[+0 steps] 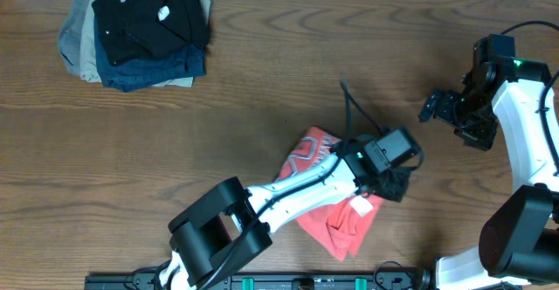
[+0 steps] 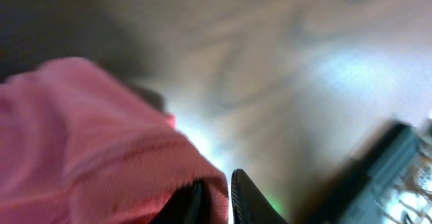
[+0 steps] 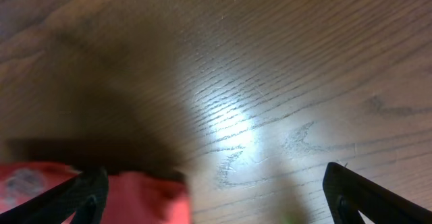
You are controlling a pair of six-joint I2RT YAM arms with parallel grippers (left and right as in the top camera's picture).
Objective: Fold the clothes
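The clothes (image 1: 307,154), a coral-red T-shirt with lettering, lie crumpled in a loose heap near the table's front middle, partly under my left arm. My left gripper (image 1: 397,185) sits low at the heap's right edge. In the left wrist view the red cloth (image 2: 101,150) drapes over one finger, and the jaws of the left gripper (image 2: 217,189) stand narrowly open, a sliver of light between cloth and the other finger (image 2: 244,197). My right gripper (image 1: 434,107) hovers at the far right, wide open (image 3: 216,183) over bare wood, with the shirt's edge (image 3: 145,200) low in its view.
A stack of folded black, navy and tan garments (image 1: 140,28) lies at the back left. The wooden table (image 1: 262,89) runs bare between that stack and the shirt. A rail (image 1: 262,281) lines the front edge.
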